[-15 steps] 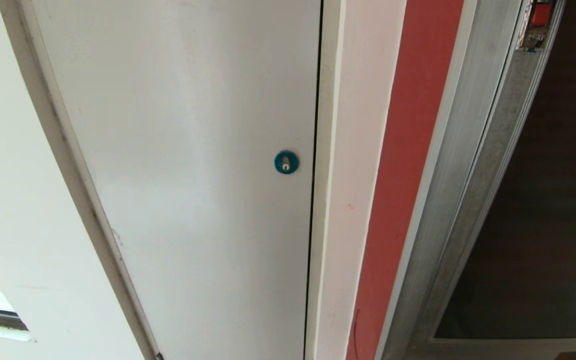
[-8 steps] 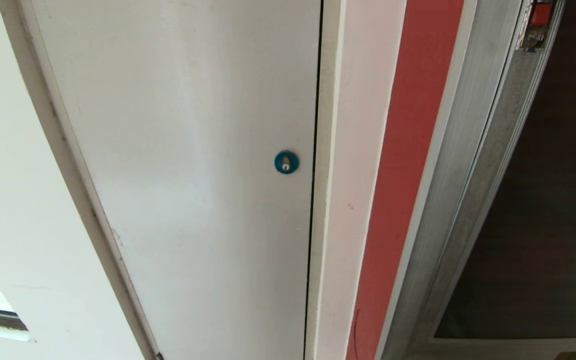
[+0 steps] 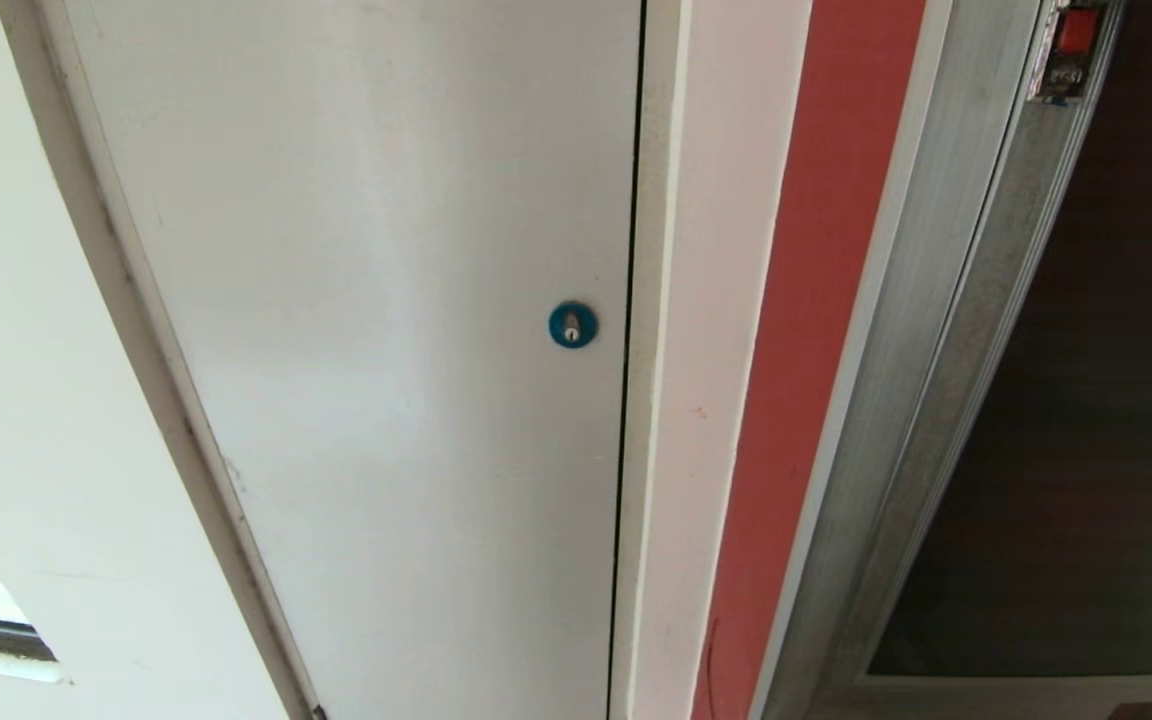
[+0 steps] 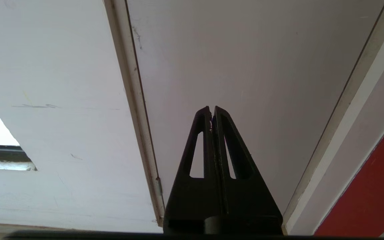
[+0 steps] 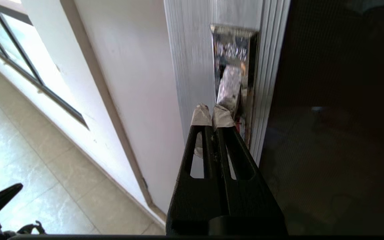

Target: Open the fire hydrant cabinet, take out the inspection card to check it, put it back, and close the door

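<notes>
Change: in the head view the latch (image 3: 1074, 30), at about 1 o'clock, sits a touch further in than a second ago; the white door (image 3: 366, 330) and its blue lock (image 3: 572, 324) have not shifted.
Meaning: I judge the door (image 3: 1106, 400) is only starting to move; the cabinet (image 3: 816, 330) is not visibly open, and the card is nowhere in sight.
Right hand: right hand (image 5: 213, 115), taped fingers pressed together and holding nothing, tips at the metal latch plate (image 5: 233, 50) on the door frame.
Left hand: left hand (image 4: 211, 111), fingers together, empty, parked facing the white door.
</notes>
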Motion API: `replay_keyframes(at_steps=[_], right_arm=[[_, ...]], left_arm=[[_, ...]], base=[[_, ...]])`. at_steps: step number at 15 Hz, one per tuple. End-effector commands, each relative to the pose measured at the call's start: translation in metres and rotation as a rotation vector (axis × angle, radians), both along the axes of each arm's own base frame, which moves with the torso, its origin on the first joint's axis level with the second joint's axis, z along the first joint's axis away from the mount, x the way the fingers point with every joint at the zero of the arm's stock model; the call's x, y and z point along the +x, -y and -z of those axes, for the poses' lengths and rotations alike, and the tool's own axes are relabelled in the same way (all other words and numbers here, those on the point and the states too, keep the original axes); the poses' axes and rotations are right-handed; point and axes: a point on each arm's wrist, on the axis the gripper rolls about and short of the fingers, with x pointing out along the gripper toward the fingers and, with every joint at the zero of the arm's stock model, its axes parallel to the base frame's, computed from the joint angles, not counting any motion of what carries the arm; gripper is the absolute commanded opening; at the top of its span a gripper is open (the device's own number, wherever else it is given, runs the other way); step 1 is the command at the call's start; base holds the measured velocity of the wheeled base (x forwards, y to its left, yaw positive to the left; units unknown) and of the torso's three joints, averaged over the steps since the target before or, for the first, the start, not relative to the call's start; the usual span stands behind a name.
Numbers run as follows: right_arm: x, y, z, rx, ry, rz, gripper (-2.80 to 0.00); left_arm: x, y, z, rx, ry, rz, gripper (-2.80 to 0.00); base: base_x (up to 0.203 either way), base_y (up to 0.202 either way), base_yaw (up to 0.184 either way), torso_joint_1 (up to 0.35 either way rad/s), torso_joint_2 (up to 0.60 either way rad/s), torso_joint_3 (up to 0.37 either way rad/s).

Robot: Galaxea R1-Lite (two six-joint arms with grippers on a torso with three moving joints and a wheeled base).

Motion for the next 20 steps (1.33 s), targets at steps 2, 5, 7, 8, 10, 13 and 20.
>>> replay_keyframes(at_steps=[2, 5, 7, 8, 10, 13, 20], right_arm=[[0.004, -0.001, 0.002, -0.004, -0.006, 0.013, -2.8], [0.008, -0.001, -0.001, 0.005, 0.034, 0.031, -2.8], [0.01, 0.002, 0.0, 0.002, 0.033, 0.051, -2.8], [0.011, 0.002, 0.001, 0.0, 0.025, 0.054, -2.8], [0.015, 0.001, 0.008, -0.008, -0.001, 0.054, -2.8], [0.018, 0.001, 0.013, -0.013, -0.02, 0.054, -2.8], [0.02, 0.0, 0.011, -0.006, 0.012, 0.054, -2.8]], left_arm=[[0.0, 0.0, 0.0, 0.0, 0.0, 0.0, -2.8], [0.0, 0.0, 0.0, 0.0, 0.001, 0.0, -2.8], [0.0, 0.0, 0.0, 0.0, 0.0, 0.0, -2.8], [0.0, 0.0, 0.0, 0.0, 0.0, 0.0, -2.8], [0.0, 0.0, 0.0, 0.0, 0.0, 0.0, -2.8], [0.0, 0.0, 0.0, 0.0, 0.001, 0.0, -2.8], [0.0, 0.0, 0.0, 0.0, 0.0, 0.0, -2.8]], base=[[0.0, 0.0, 0.0, 0.0, 0.0, 0.0], [0.0, 0.0, 0.0, 0.0, 0.0, 0.0], [0.0, 0.0, 0.0, 0.0, 0.0, 0.0], [0.0, 0.0, 0.0, 0.0, 0.0, 0.0], [0.0, 0.0, 0.0, 0.0, 0.0, 0.0], [0.0, 0.0, 0.0, 0.0, 0.0, 0.0], [0.0, 0.0, 0.0, 0.0, 0.0, 0.0]])
